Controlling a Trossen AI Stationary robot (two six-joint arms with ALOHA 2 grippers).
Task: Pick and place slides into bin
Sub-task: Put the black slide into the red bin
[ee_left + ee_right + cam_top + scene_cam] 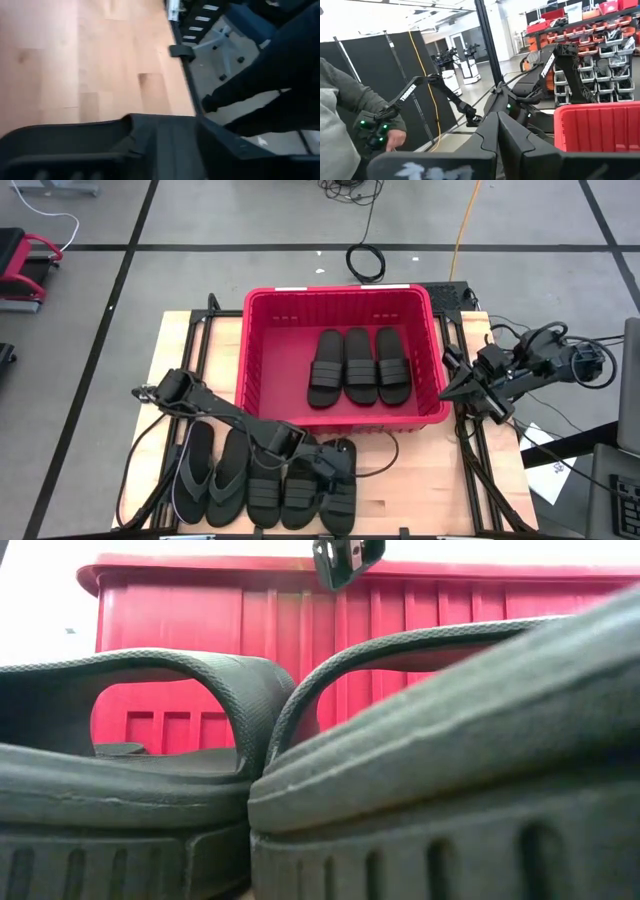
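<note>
A robotics lab or workshop is indicated: shelves of storage bins (600, 55) are seen at the upper right, dark partition panels (380, 85) at the left, and spare robot arms (440, 90) mid-frame on stands.

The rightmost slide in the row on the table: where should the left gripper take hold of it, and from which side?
Probably at the raised ribbed strap of that rightmost slide, coming down at a slant from the bin side. It lies flat, sole down, hard against its neighbour, so the strap arch, seen standing clear of the footbed in the low view, is the only graspable part. The left gripper hovers over its bin end.
</note>
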